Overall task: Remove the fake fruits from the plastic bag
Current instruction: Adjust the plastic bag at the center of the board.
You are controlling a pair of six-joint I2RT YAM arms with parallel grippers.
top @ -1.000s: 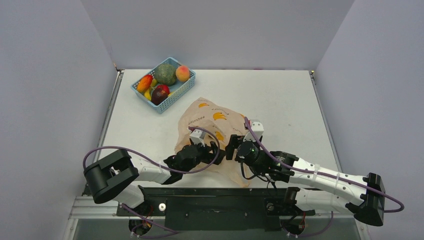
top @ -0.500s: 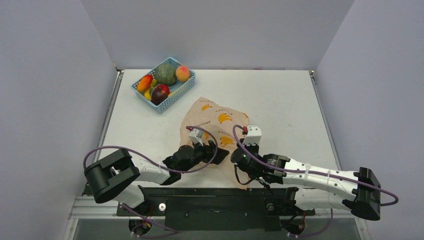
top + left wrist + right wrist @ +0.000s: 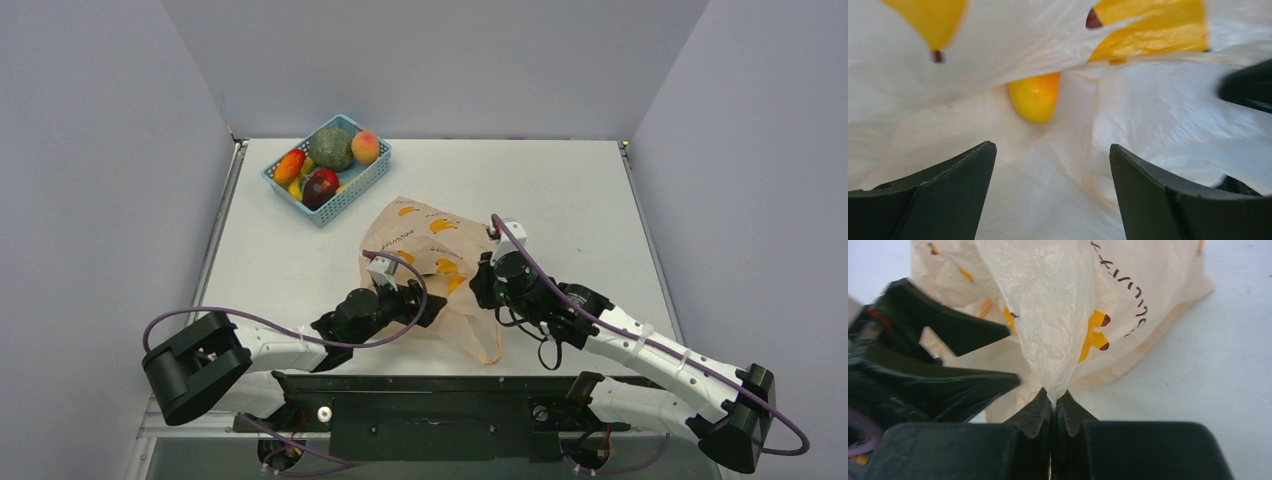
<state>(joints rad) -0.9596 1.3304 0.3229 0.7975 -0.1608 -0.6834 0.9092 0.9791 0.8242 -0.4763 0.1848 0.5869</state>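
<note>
The plastic bag (image 3: 425, 240), pale orange with printed bananas, lies crumpled mid-table. My right gripper (image 3: 1054, 396) is shut on a bunched fold of the bag (image 3: 1053, 325) and holds it up at the near right side (image 3: 478, 292). My left gripper (image 3: 1053, 150) is open with its fingers spread at the bag's near edge (image 3: 430, 305), plastic film between them. Through the bag's open mouth one yellow-orange fake fruit (image 3: 1035, 97) shows ahead of the left fingers. An orange-red fruit (image 3: 290, 165), a peach one (image 3: 366, 147) and a maroon one (image 3: 320, 186) sit in the basket.
A blue mesh basket (image 3: 357, 186) stands at the back left, also holding a big rough green ball (image 3: 330, 148). The left gripper's black fingers (image 3: 965, 332) crowd the left of the right wrist view. White tabletop (image 3: 570, 200) lies to the bag's right.
My right gripper has closed on a fold of the bag and pulled it up and back. The left arm has shifted slightly left, jaws still spread at the bag.
</note>
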